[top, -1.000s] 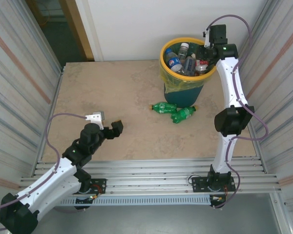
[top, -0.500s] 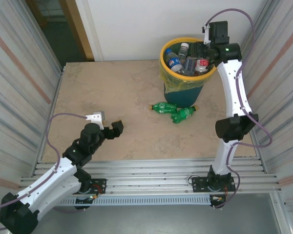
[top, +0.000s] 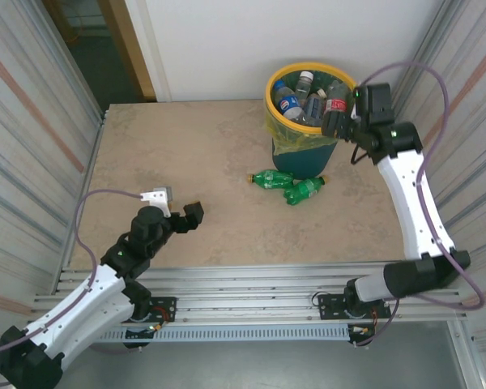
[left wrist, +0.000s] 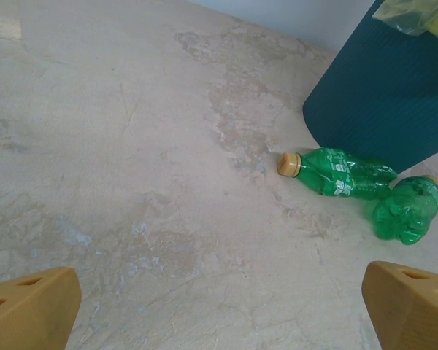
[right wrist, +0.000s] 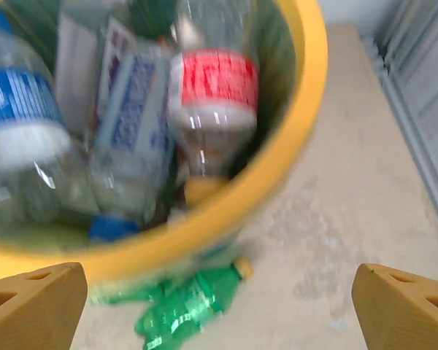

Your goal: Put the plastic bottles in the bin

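The left gripper hangs well to the near left of the bin, jaws spread wide and empty. Two green bottles lie on their sides at the foot of the bin's near wall. The first green bottle points its tan cap away from the bin to the left. The second green bottle lies just beside the first, nearer the bin's right side.

The bin is teal with a yellow rim, and a green-yellow liner drapes over its edge. Clear bottles fill it almost to the rim, among them a blue-labelled bottle and a red-labelled bottle. The right gripper sits at the bin's near right rim, fingers wide apart, holding nothing.

The blurred right wrist view looks down into the bin at labels and a blue cap. The left wrist view shows the bin's lower wall and the pale stains on the table.

The table is beige and stone-patterned. Corrugated metal panels stand on either side of it. A white wall rises behind the bin, with a wooden door frame far to the bin's left.
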